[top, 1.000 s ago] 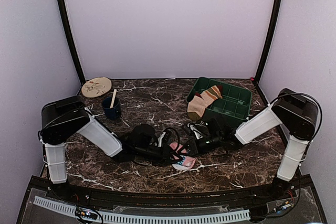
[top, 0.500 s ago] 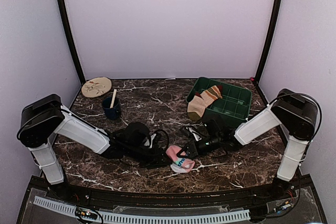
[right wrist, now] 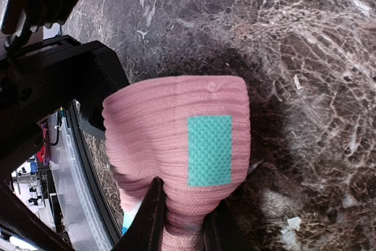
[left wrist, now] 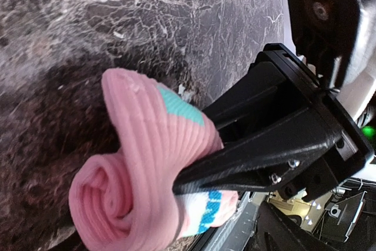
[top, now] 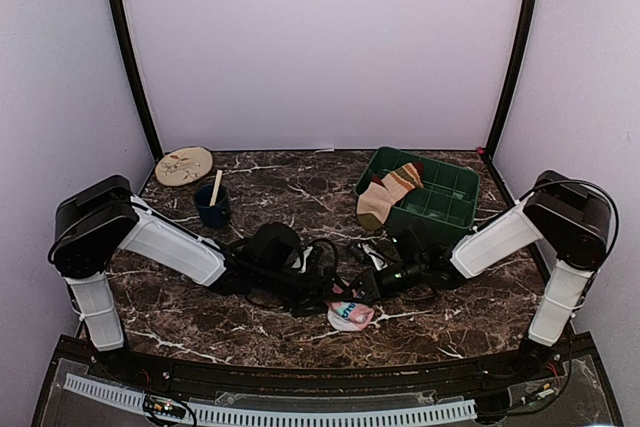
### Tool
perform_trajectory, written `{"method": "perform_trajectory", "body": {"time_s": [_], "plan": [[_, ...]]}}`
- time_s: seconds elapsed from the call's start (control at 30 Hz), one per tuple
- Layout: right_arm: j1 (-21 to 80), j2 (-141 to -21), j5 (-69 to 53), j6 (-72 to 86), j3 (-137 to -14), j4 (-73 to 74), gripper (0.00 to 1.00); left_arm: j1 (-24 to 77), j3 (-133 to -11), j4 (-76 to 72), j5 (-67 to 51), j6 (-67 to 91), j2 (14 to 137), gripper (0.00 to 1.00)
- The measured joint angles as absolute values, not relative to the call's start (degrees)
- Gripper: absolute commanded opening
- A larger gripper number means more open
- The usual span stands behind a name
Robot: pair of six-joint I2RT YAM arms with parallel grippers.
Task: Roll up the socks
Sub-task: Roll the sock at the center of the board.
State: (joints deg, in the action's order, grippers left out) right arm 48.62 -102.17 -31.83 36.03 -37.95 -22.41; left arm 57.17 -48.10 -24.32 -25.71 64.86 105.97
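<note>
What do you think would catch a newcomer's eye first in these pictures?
The half-rolled pink ribbed sock with a teal patch stands out first, at the near middle of the dark marbled table, pinched in the right gripper. Next comes the green plastic crate at far right, a tan striped sock draped over its rim.

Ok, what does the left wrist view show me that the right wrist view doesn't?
Only the left wrist view shows the rolled spiral end of the pink sock, its white and blue part, and the right hand from outside, clamped on the sock. Only the right wrist view shows the sock's flat face with the whole rectangular teal patch, and the left hand close against the sock's left edge. Both show the pink sock pinched by the right hand over the dark marble table.
</note>
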Motion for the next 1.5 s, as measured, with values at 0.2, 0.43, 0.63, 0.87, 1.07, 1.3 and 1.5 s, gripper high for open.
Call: {"method": "perform_trajectory", "body": {"time_s": [0.2,0.43,0.63,0.87,1.07,1.3,1.5], "plan": [[48.60,-101.89,-31.44,36.32,-37.71,-22.46,0.00,57.19,-51.46,-19.81,-25.98,65.21,107.68,0.67],[48.60,-101.89,-31.35,37.10,-37.23,-23.46,0.00,57.67,-51.11,-16.58,-23.00,66.57,106.85,0.53],[48.62,-101.89,-31.38,38.04,-36.93,-24.01,0.00,58.08,-54.41,-10.07,-21.43,65.41,107.83,0.23],[48.36,-101.89,-31.51,39.31,-36.27,-24.58,0.00,58.52,-58.67,-5.28,-22.20,64.16,109.80,0.00],[48.25,-101.89,-31.73,40.07,-35.77,-25.39,0.21,58.74,-59.40,-4.43,-22.17,63.53,110.21,0.00],[48.14,-101.06,-32.05,40.99,-35.35,-24.71,0.35,59.81,-60.47,-3.49,-21.02,63.37,110.67,0.00],[47.70,-99.70,-32.21,40.64,-35.57,-21.34,0.36,60.73,-60.99,-3.31,-20.32,63.20,111.18,0.00]]}}
